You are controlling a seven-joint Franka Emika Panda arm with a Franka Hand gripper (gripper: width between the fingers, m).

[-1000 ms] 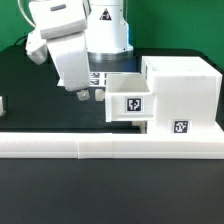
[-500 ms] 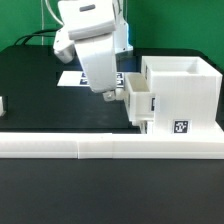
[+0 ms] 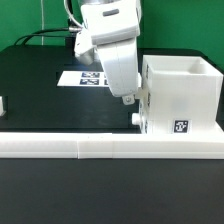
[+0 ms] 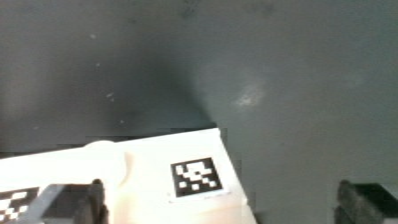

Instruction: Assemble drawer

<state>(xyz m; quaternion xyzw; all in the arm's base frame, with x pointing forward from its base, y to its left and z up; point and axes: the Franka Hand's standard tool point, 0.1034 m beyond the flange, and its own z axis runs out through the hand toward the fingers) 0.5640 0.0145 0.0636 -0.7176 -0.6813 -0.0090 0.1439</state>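
Observation:
The drawer's large white casing [image 3: 186,92] stands at the exterior view's right, with a tag low on its front. A smaller white tray [image 3: 141,108] is slid almost fully into the casing's open side; only its face and a small knob [image 3: 136,117] show. My gripper [image 3: 128,98] hangs right against that face, fingers pointing down. In the wrist view the tray's white surface [image 4: 125,185] with a square tag [image 4: 196,178] lies between my two dark fingers [image 4: 71,202], which stand far apart. The gripper [image 4: 221,205] is open and holds nothing.
A long low white border wall [image 3: 90,146] runs along the table's front, and the casing stands against it. The marker board [image 3: 84,78] lies flat behind my arm. A small white part [image 3: 2,103] sits at the exterior view's far left edge.
My gripper has moved toward the exterior view's right, and the tray has gone with it from standing out beside the casing to almost fully inside.

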